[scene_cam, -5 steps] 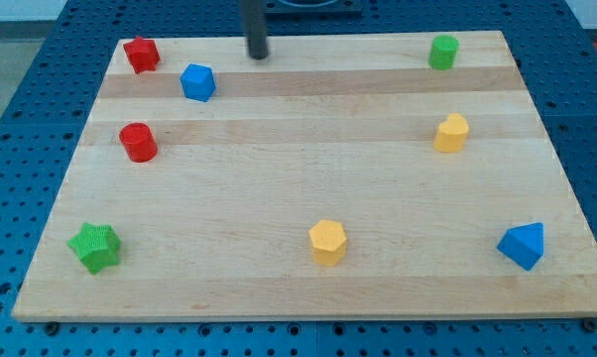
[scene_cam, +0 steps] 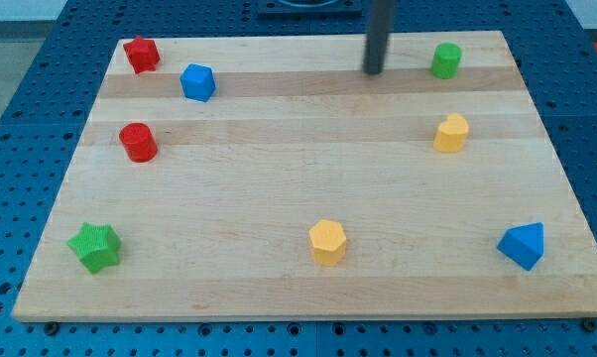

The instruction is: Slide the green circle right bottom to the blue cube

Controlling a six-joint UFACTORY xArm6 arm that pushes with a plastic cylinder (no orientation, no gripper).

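The green circle (scene_cam: 444, 59) stands near the board's top right corner. The blue cube (scene_cam: 197, 81) sits near the top left. My tip (scene_cam: 374, 70) is on the board near the top edge, a short way to the left of the green circle and not touching it. It is far to the right of the blue cube.
A red star block (scene_cam: 140, 54) and a red cylinder (scene_cam: 138, 142) lie at the left. A green star (scene_cam: 94, 247) is at the bottom left. Yellow blocks sit at the right (scene_cam: 452, 132) and bottom middle (scene_cam: 328, 241). A blue triangular block (scene_cam: 523, 245) is at the bottom right. The wooden board (scene_cam: 308, 288) rests on a blue pegboard.
My tip has moved right along the top edge, from near the blue cube's side to just left of the green circle. The green circle has moved a little toward the front; no other block has moved.
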